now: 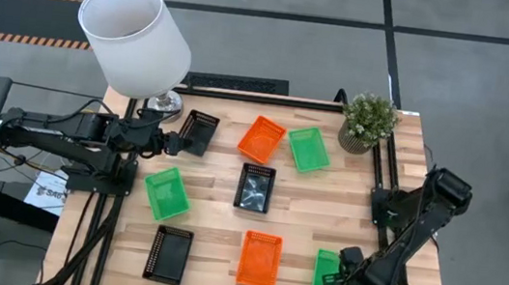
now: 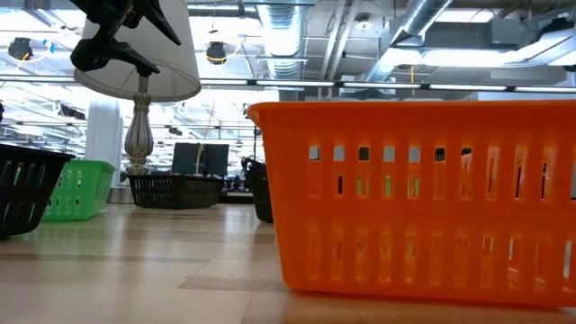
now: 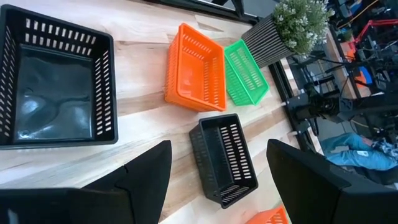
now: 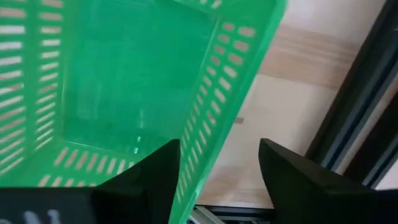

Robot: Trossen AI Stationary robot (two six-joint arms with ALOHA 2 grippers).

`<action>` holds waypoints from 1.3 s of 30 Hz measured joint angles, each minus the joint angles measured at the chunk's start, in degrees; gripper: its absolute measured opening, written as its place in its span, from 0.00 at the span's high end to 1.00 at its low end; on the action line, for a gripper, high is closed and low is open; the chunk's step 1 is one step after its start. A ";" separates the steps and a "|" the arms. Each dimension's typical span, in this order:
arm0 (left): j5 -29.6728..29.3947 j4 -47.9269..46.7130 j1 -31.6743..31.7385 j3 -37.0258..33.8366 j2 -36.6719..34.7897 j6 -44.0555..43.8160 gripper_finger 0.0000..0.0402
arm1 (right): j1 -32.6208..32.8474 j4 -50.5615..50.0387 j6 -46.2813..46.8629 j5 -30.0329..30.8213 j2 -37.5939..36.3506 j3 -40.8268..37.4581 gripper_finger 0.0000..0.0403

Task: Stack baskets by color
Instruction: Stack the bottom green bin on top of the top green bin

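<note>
Several baskets lie open side up on the wooden table (image 1: 215, 225): black ones (image 1: 198, 132) (image 1: 255, 187) (image 1: 169, 254), orange ones (image 1: 262, 139) (image 1: 259, 260) and green ones (image 1: 308, 149) (image 1: 167, 193). Another green basket (image 1: 323, 276) lies at the near right corner. My right gripper (image 1: 347, 276) hangs open above it, pointing down. In the right wrist view one finger stands over the basket's inside and the other outside, with its long right wall (image 4: 214, 106) between them. My left gripper (image 1: 169, 142) waits open at the far left, beside the far black basket (image 3: 56, 87).
A white lamp (image 1: 136, 36) stands at the far left corner and a small potted plant (image 1: 368, 120) at the far right corner. The table's black frame rail (image 4: 354, 112) runs close to the right of the near green basket. Bare wood lies between the baskets.
</note>
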 joint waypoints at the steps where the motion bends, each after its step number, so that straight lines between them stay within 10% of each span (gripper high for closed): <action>1: 0.03 0.00 0.00 0.00 -0.02 -0.16 0.37 | 0.00 0.83 -0.03 0.02 0.73 0.02 0.46; 11: 2.16 -0.02 0.00 0.00 0.00 -2.10 0.37 | -0.44 8.62 -0.91 2.16 3.12 0.02 0.95; 26: 2.12 -0.04 0.00 0.00 -0.02 -2.71 0.37 | -7.39 -12.73 -9.66 11.29 -11.21 0.00 0.99; 39: 2.15 -0.04 0.02 -0.02 -0.02 -1.90 0.37 | -33.09 -20.54 -44.02 25.19 -24.03 0.00 0.99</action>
